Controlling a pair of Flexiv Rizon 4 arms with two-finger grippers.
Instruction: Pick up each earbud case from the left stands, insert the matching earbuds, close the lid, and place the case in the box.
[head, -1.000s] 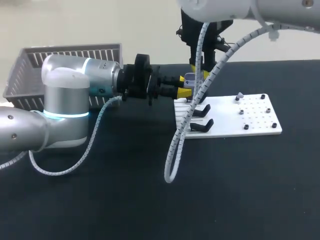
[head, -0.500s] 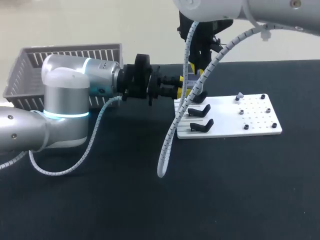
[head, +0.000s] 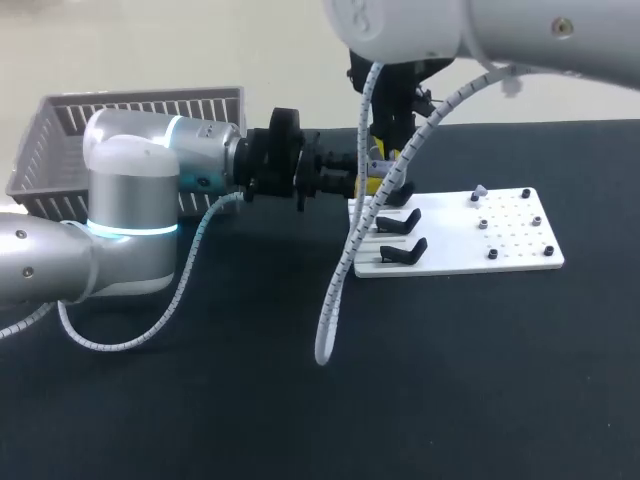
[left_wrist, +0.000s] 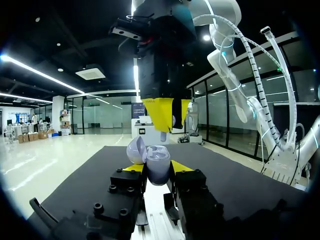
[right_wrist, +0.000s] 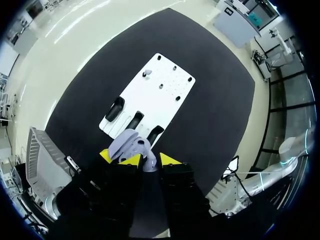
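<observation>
My left gripper (head: 368, 185) (left_wrist: 158, 168) is shut on a lilac earbud case (left_wrist: 158, 164), held upright with its lid (left_wrist: 135, 149) swung open. It hovers by the far-left corner of the white board (head: 455, 240) with three black stands (head: 400, 236). Directly above the case hangs my right gripper (left_wrist: 165, 117) (right_wrist: 149, 160), pointing down and shut on a small lilac earbud (left_wrist: 163, 136). In the right wrist view the open case (right_wrist: 127, 142) lies just below the fingers. Another lilac earbud (head: 479, 190) (right_wrist: 146, 73) sits on a peg at the board's far side.
A grey slatted basket (head: 130, 115) (right_wrist: 42, 155) stands at the table's far left, behind my left arm. My right arm's white cable (head: 345, 280) dangles over the board's left edge. Several black pegs (head: 536, 221) dot the board's right half.
My right arm has shifted left, bringing its gripper over the case, and its cable has swung left with it. The left arm and the case have stayed put.
</observation>
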